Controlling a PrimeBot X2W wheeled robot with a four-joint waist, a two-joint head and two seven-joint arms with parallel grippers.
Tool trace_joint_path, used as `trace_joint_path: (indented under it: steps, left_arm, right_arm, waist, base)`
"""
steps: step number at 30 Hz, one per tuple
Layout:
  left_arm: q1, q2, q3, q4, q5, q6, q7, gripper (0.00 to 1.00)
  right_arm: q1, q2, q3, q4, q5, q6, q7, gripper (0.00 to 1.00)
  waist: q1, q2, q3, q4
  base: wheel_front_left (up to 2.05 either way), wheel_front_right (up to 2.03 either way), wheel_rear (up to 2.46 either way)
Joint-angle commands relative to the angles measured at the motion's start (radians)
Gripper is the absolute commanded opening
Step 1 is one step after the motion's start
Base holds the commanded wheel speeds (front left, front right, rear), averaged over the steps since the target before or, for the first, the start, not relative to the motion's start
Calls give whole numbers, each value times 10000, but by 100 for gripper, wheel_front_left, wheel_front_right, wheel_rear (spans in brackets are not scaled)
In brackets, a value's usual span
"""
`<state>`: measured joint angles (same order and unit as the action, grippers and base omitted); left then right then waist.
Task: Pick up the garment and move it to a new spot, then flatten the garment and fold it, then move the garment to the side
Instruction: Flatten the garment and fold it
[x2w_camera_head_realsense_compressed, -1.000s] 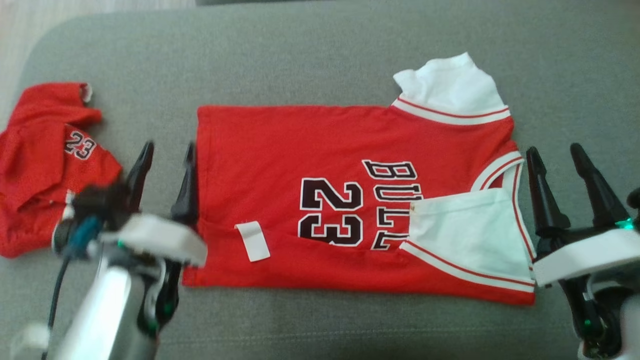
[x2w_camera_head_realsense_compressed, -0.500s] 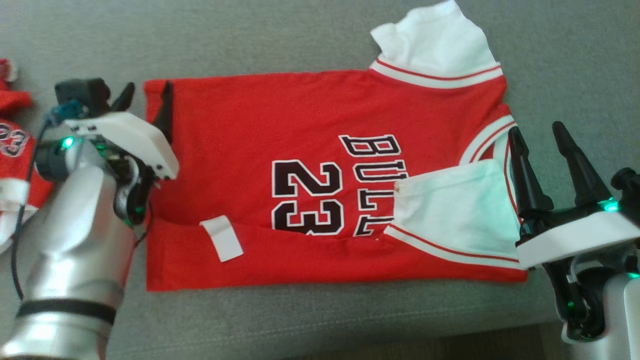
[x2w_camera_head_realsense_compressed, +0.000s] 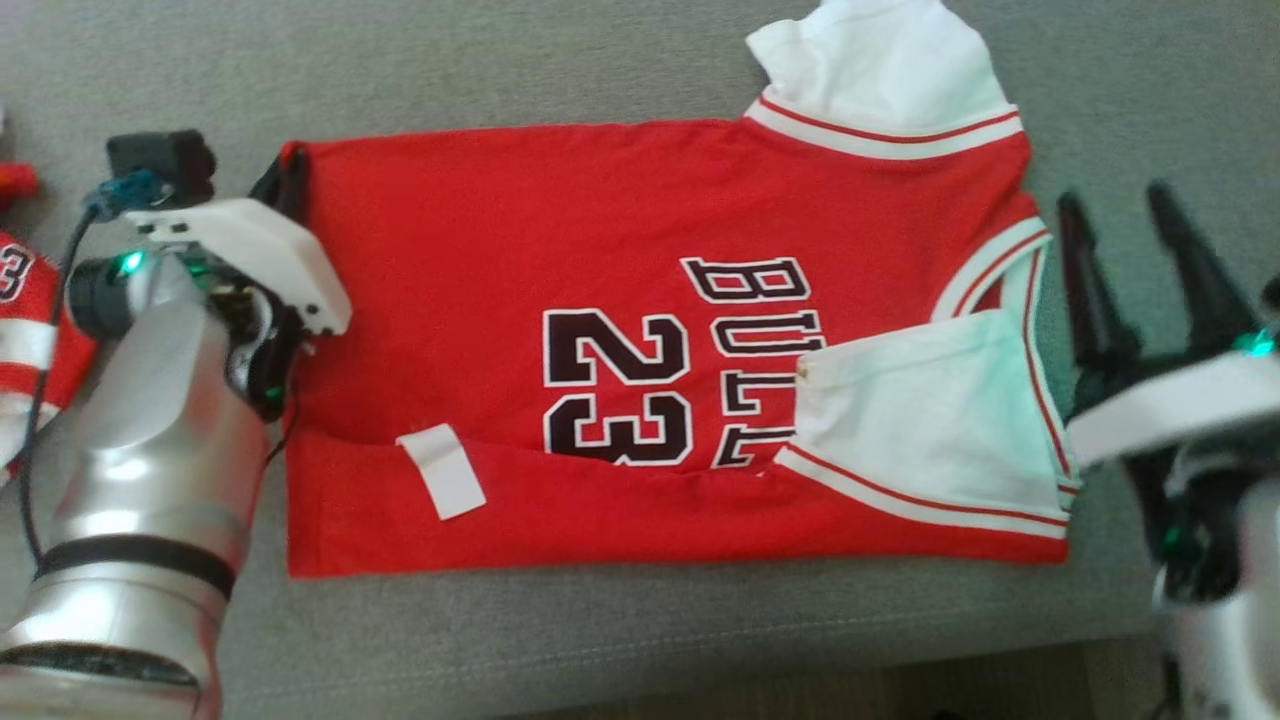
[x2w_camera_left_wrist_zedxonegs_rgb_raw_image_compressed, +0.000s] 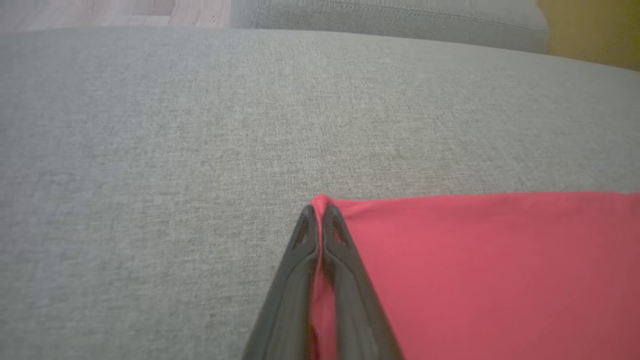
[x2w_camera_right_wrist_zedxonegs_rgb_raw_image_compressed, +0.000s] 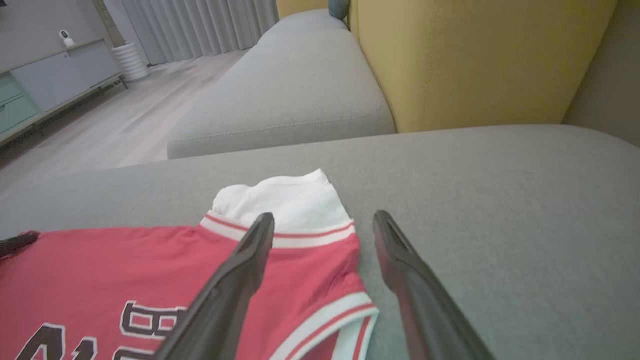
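On the grey sofa cushion (x2w_camera_head_realsense_compressed: 640, 640), near its front edge, your red jersey (x2w_camera_head_realsense_compressed: 480, 240) lies flat, soft and limp. Your left gripper (x2w_camera_left_wrist_zedxonegs_rgb_raw_image_compressed: 318, 212) is clenched on its far hem corner; your right gripper (x2w_camera_head_realsense_compressed: 1115, 205) stands released, so take the far shoulder.

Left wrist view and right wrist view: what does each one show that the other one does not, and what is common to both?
Left wrist view adds: a close look at the left end effector, its fingers shut on a corner of the red jersey.
Right wrist view adds: the right end effector, open near the jersey's trimmed edge, a white sleeve, black lettering, curtains and a cabinet.
Shared: the red jersey lying on the grey cushion.
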<state>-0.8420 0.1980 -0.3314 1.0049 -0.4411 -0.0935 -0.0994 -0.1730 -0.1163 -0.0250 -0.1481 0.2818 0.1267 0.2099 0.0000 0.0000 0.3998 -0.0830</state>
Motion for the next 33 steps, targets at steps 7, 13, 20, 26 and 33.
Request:
trace_joint_path:
  steps: [7,13,20,26,33]
  left_arm:
    - [-1057,-342,-169,11,153,-150,-748,0]
    - [-1653,-931,-521,108,116,-262,-1036,0]
    - [-1991,-1278,-933,253,-47,-336,-1212,0]
    - [-2114,-1418,-1338,412,-393,-364,-1354,0]
    - [-2104,-1418,-1617,502,-804,-369,-1458,0]
  right_arm:
    - [-2610,-1082,81,1500,542,40,39,100]
    - [-4928,-1806,396,3827,828,40,542,100]
    - [-6790,-2341,987,6333,891,40,1333,100]
    - [-7853,-2428,1338,8414,876,40,2103,100]
    - [-8228,-2442,1561,9239,1094,40,2279,0]
  waist:
    - [0,0,547,868]
    - [0,0,1061,1614]
    - [0,0,1322,2120]
    - [0,0,1378,2300]
    - [0,0,1292,2291]
  base:
    - [0,0,0]
    - [0,0,0]
    - [0,0,0]
    - [0,0,0]
    - [0,0,0]
